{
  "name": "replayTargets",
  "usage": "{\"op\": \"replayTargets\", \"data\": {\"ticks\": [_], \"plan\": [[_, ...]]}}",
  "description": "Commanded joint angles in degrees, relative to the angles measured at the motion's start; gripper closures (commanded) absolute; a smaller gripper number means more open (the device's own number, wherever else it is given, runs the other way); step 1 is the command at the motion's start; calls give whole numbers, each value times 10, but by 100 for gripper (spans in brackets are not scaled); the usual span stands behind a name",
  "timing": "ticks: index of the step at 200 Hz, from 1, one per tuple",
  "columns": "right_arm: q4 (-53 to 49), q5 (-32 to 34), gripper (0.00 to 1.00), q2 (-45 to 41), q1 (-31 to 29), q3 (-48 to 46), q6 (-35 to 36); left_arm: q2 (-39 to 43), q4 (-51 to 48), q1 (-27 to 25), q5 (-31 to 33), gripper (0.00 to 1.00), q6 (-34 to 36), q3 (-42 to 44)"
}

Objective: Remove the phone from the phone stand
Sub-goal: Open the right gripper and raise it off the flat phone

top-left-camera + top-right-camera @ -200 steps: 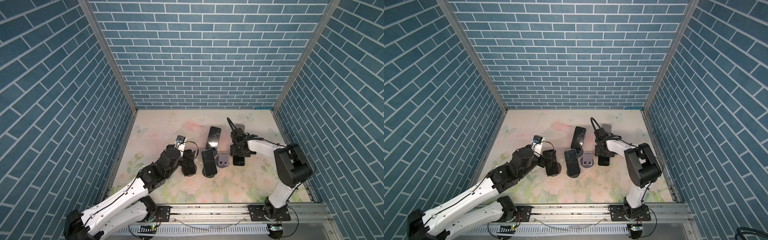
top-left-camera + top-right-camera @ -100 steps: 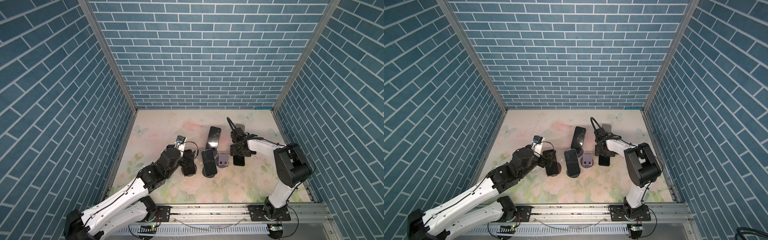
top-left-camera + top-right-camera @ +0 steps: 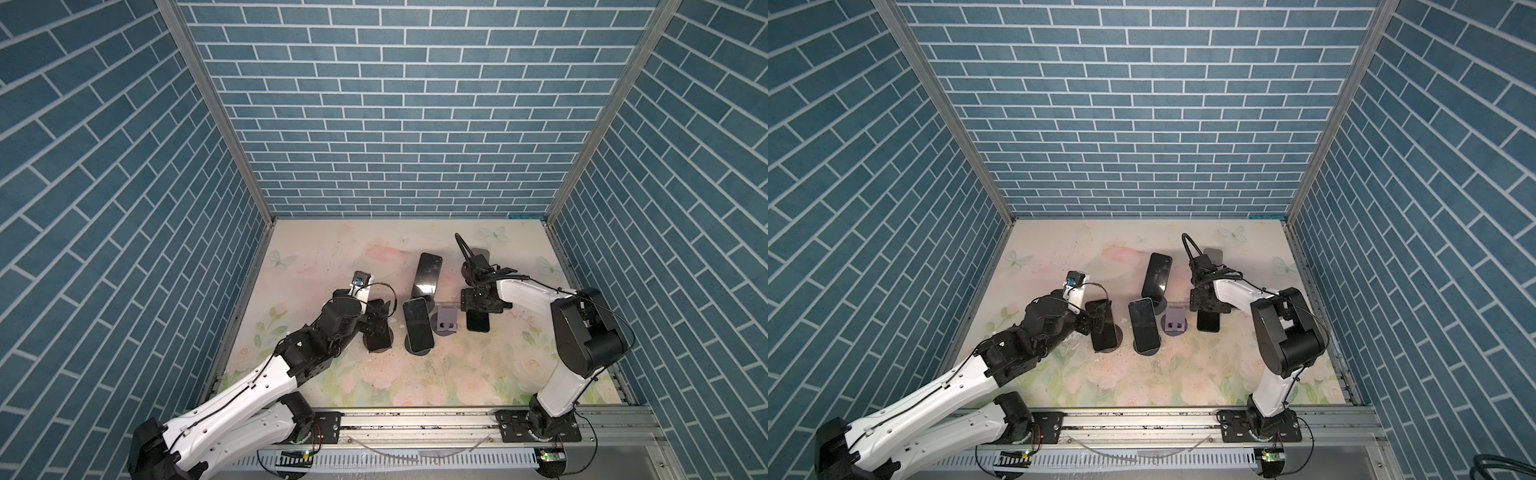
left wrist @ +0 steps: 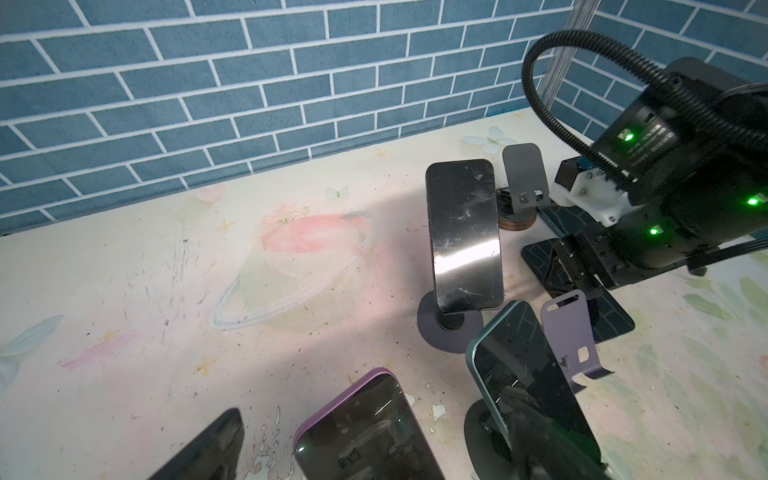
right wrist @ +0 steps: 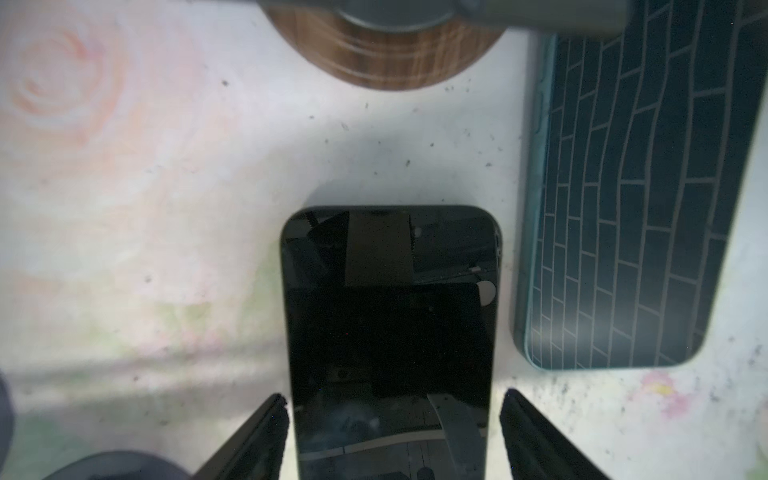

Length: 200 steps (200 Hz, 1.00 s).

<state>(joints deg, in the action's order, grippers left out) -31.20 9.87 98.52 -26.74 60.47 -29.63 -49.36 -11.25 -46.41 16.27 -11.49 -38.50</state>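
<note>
Table: floral surface inside blue brick walls. Black phone: task item, on no stand, lying flat and screen up on the table just beside the empty purple stand. Right gripper: low over one end of the black phone, jaws open, a finger on either side of it; the gap to the phone is plain on one side and slight on the other; nothing held. Cased phone: teal rim, flat on the table alongside the black phone and apart from it, screen mirroring the brick. Grey stand: empty, on a wood base, near the back. Purple phone, teal phone, scratched phone: each tilted upright on one of the dark disc stands, the scratched one farthest back. Left gripper: at the purple phone, jaws spread wide with the phone between them; the one fingertip seen in the left wrist view stands clear of the phone's edge, the other is hidden; no grip.
</note>
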Motion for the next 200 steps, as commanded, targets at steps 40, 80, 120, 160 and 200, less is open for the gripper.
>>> {"op": "replayTargets", "data": {"ticks": [40,80,120,160,200], "plan": [[-95,40,18,-81,-54,86,11,-7,-13,-3,6,0,0,0],[-119,46,18,-134,-88,103,3,-4,-12,-2,9,0,-4,0],[-109,5,18,-172,-105,86,-21,-3,-18,-2,7,0,-10,0],[-107,-23,17,-170,-127,76,-33,0,-23,-3,6,0,-16,3],[-95,-26,17,-142,-147,69,-44,-1,-17,-3,1,0,-21,4]]}}
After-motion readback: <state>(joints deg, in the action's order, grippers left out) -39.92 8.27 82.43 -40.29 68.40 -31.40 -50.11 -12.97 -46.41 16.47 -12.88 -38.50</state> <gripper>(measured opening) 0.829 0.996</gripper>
